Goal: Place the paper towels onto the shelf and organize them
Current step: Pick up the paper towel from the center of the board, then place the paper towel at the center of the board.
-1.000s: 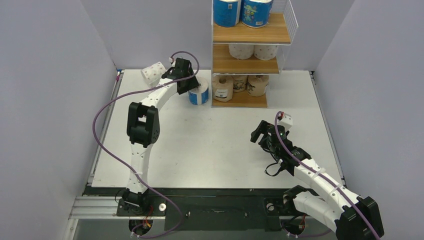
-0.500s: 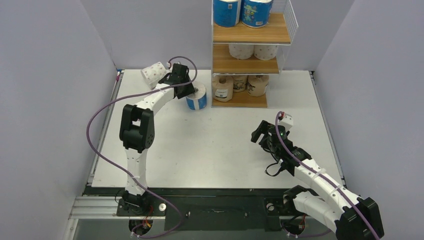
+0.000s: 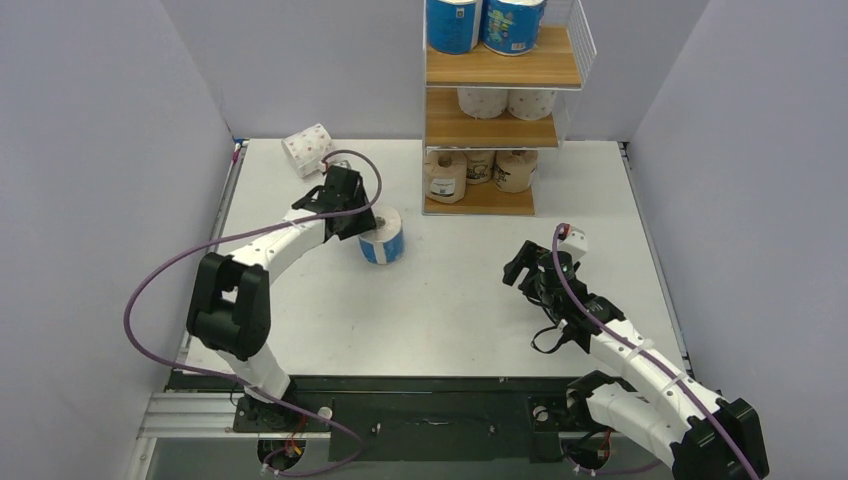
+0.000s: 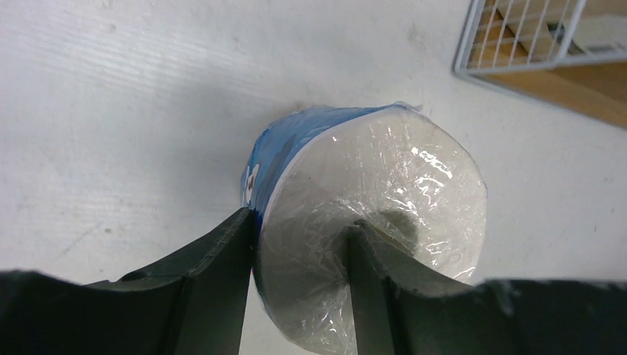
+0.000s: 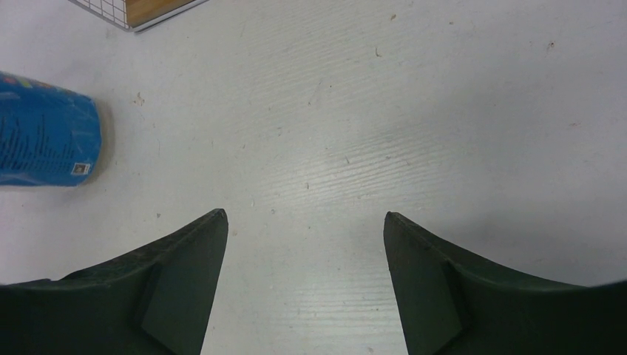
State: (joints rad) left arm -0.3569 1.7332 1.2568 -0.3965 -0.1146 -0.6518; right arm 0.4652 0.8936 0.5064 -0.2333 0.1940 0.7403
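blue roll [image 4: 384,185]: glossy crinkled plastic wrap | shelf [image 3: 500,68]: wood boards, white wire

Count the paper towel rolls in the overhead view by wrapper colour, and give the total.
Blue rolls: 3
White rolls: 3
Brown rolls: 3
Total: 9

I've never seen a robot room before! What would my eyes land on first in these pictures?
First, the tall shelf at the back, with paper rolls on all three boards. In front of it the left tool pinches a blue roll, one finger poked into its middle hole. A white dotted roll lies on its side near the back left corner of the table.
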